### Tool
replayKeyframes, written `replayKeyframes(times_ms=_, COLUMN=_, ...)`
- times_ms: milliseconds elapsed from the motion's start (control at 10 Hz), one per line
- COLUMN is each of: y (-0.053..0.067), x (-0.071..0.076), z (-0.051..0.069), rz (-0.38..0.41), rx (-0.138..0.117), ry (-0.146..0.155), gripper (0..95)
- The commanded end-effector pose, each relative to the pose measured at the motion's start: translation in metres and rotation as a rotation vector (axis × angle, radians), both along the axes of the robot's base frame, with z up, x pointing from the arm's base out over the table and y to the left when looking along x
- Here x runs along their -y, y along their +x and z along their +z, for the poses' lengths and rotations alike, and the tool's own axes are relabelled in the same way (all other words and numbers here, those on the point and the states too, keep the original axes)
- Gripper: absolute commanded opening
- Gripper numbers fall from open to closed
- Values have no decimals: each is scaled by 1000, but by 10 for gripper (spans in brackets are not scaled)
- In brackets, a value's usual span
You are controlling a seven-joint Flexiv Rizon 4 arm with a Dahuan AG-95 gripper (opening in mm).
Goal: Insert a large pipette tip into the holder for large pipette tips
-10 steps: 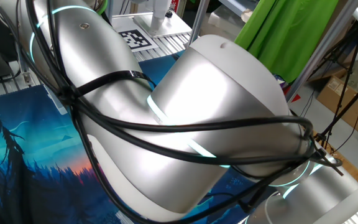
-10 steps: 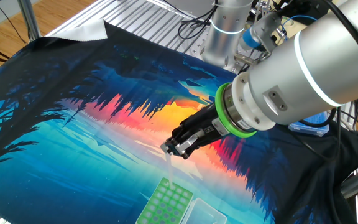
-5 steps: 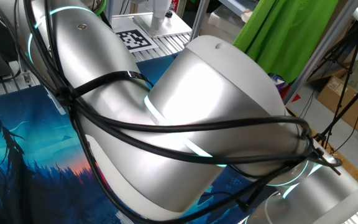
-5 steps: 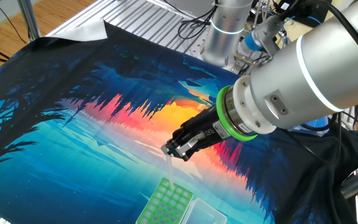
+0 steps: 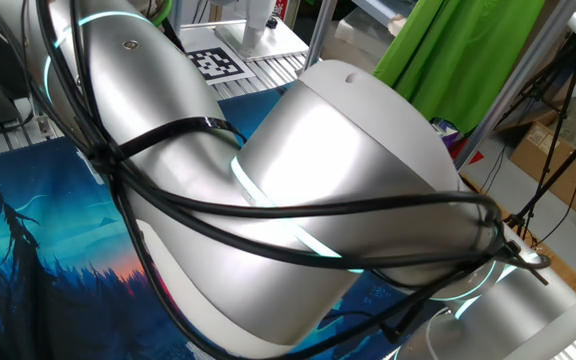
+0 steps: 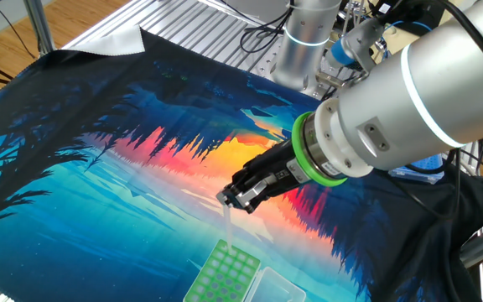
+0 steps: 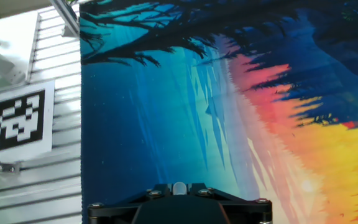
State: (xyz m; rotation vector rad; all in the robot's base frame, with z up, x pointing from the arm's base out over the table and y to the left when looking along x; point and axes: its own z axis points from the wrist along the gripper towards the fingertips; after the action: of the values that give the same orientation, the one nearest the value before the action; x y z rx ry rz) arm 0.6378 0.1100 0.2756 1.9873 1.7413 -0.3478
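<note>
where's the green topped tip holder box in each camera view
One fixed view: not in it; the silver arm fills the picture.
The other fixed view: small box with bright green perforated top, bottom edge, centre.
Hand view: not in it.
Shared landmark: the blue-and-orange forest-print cloth.

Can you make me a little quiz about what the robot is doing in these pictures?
1. True or false: the gripper holds the large pipette tip.
2. What colour is the top of the holder for large pipette tips?
A. red
B. green
C. yellow
3. What blocks one fixed view almost fully?

Key:
1. True; its point hangs just above the holder.
2. B
3. The robot arm.
</note>
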Motion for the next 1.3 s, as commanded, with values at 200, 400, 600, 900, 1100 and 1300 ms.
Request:
replayKeyframes(times_ms=200, y=0, x=-1, z=-1, rz=-2, rx=-18, ry=-5, gripper=0)
replayKeyframes(times_ms=400, y=0, x=-2, z=-2, rz=5, rx=-24, ry=-14, gripper=0)
replayKeyframes(times_ms=600, y=0, x=-5, z=-6, rz=16, rx=-29, ry=-30, gripper=0)
replayKeyframes(times_ms=900, y=0, x=-6, z=-7, rz=24, rx=-33, ry=-24, gripper=0)
replayKeyframes(times_ms=1100, y=-1, x=-8, z=-9, rz=11, rx=-28, ry=-11, gripper=0)
replayKeyframes(times_ms=1300, y=0, x=-12, z=-15, rz=5, rx=-19, ry=-16, gripper=0)
